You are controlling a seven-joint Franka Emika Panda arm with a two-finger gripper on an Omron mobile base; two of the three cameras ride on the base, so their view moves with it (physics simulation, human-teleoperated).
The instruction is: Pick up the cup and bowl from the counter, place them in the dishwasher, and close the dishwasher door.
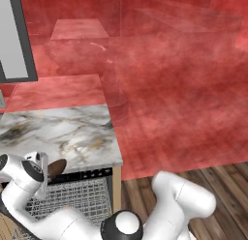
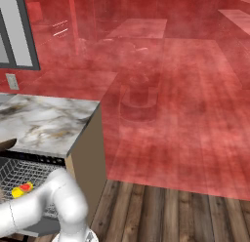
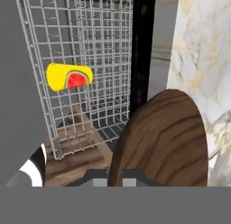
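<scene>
My gripper (image 1: pixel 44 175) is shut on the rim of the dark brown bowl (image 1: pixel 57 167), which it holds tilted on edge at the counter's front edge, above the open dishwasher (image 1: pixel 92 176). In the hand view the bowl (image 3: pixel 162 137) stands close in front of the marble counter (image 3: pixel 203 60). The yellow cup (image 3: pixel 68 77) lies on its side in the wire rack (image 3: pixel 94 42), and from the right base view the cup (image 2: pixel 22 190) is in the rack too. The grey dishwasher door (image 3: pixel 18 83) lies open beside the rack.
The marble counter (image 1: pixel 63 132) ends at a tan wooden side panel (image 1: pixel 116 188) on the right. Wooden floor (image 2: pixel 161 211) runs right of the dishwasher. A grey window frame (image 1: pixel 14 36) stands at the back left. Red-tinted mirrored surfaces lie beyond.
</scene>
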